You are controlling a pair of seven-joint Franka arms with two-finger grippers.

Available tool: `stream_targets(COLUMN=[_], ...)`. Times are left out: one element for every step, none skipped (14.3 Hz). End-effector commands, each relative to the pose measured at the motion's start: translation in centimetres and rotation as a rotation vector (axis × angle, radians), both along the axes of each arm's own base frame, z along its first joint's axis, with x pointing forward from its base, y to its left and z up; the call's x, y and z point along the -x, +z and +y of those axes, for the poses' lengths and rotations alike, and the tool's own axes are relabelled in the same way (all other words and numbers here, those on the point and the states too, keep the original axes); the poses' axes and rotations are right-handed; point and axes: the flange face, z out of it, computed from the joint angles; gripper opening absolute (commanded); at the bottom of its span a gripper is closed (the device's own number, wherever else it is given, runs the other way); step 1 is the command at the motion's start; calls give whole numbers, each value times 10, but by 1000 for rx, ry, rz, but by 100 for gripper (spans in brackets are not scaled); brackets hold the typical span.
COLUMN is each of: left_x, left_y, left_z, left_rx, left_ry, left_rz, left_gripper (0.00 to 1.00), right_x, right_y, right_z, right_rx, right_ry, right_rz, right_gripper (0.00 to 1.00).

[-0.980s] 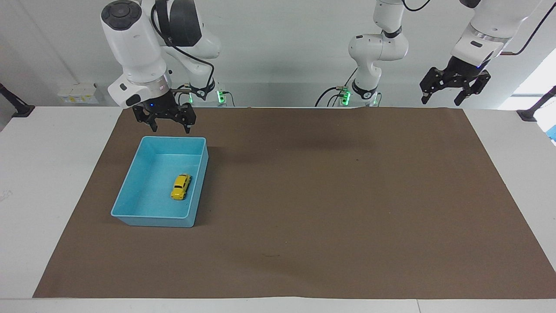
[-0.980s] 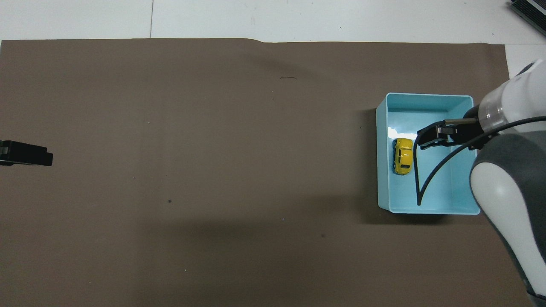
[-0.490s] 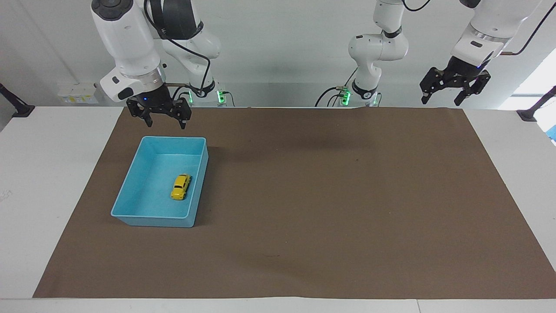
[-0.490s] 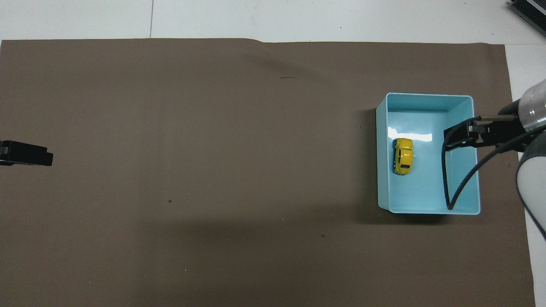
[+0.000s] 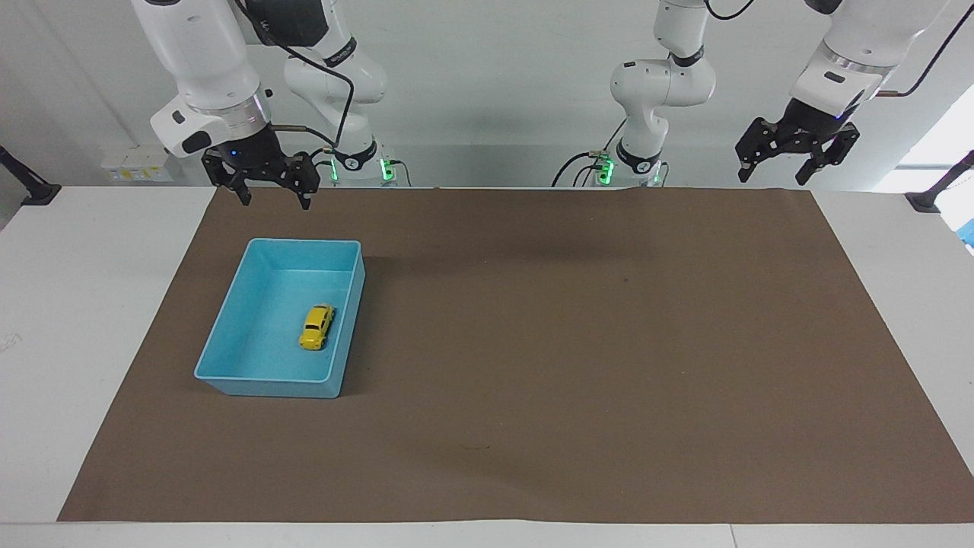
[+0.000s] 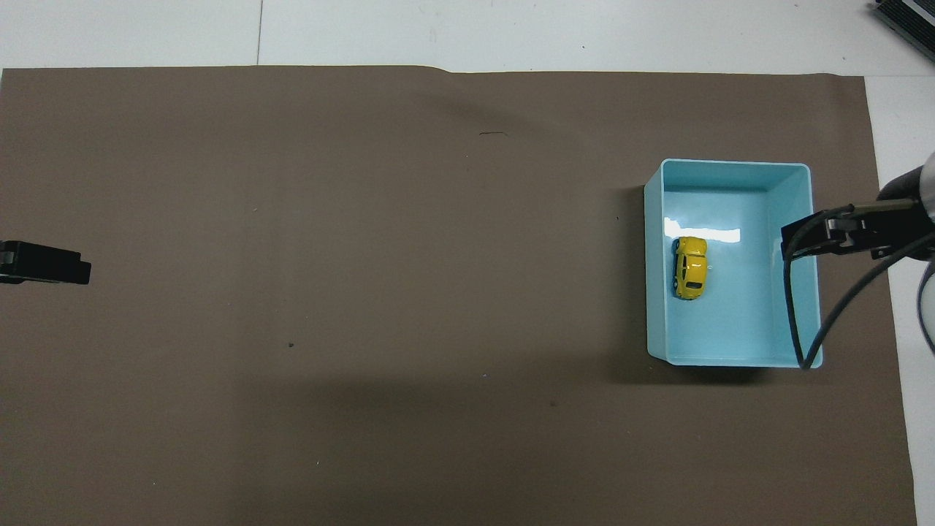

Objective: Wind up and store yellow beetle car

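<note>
Right tool [image 5: 269, 199] hangs in the air with its two black fingers spread wide and nothing between them, above and clear of the blue bin [image 5: 225, 329]. Left tool [image 5: 795, 160] waits raised at the left arm's end of the desk [image 5: 91, 304], its fingers likewise wide apart and empty.

From the facing view parts of both arms show: glossy white rounded shells, black cables and green lights at the bases. From the overhead view only a dark tip of the left tool shows at the frame's edge, and the right tool appears as a black bar with a looping cable overlapping the bin's wall, though the facing view shows it well above the bin.

The yellow beetle car [image 5: 316, 326] sits on its wheels on the bin's floor, close to the long wall toward the left arm's end. It is small, rounded and shiny, with dark windows. The bin is a rectangular, smooth plastic tray with a thin rim; the overhead view catches a bright glare on its floor beside the car. The brown mat [image 5: 578, 365] is matte and flat.
</note>
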Motion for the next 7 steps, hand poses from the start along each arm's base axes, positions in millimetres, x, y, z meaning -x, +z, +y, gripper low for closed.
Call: stream_targets(left_x=[5,5,5,5,5,5,5], left_y=[3,2,2,2,2,2,3], left_z=[2,3,2,3,3,3,3], left_rx=[-5,-6,-6,-5,-5,-5,-5], left_ry=[9,10,9,10,10,10,10], left_rz=[6,7,7,7,7,7,6], left_gripper=[100,100,100,100,100,100,100], right_x=[1,1,1,1,3,6,6], right_y=[7,5,5,5,4,5,16], right_z=[-3,-1,0,-1,-1,-1,-1], right_rx=[-30,-25,-27,-27,-23,-21,-23], right_ry=[24,28,30,28,27,28,26], right_rz=[-9,-4,-3,-1,12,32,29], right_gripper=[100,100,100,100,100,100,100])
